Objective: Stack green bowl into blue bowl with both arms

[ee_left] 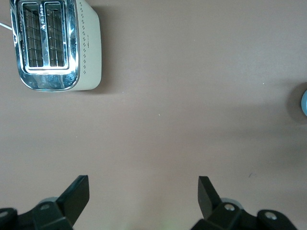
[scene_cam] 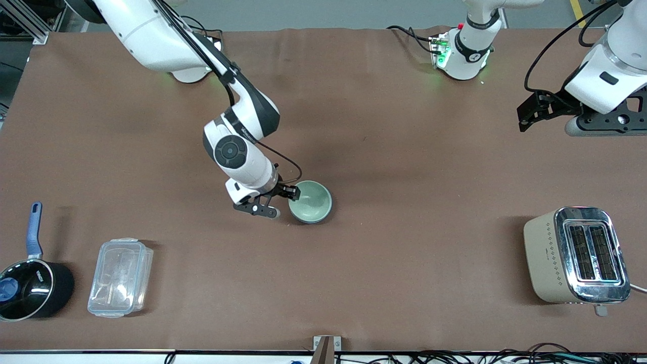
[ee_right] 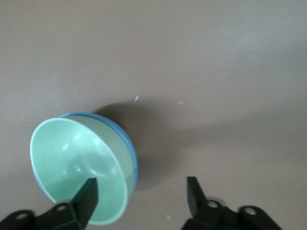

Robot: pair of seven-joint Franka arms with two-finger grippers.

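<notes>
Stack looks done: small pale sage-green bowl (ee_right: 79, 167) sits nested in the light-blue bowl (ee_right: 128, 143) mid-table (scene_cam: 404, 151), right gripper (ee_right: 141, 191) jaws spread just beside them, left gripper (ee_left: 144, 191) waiting, jaws spread, over the table near the toaster's end; only retreat left
</notes>
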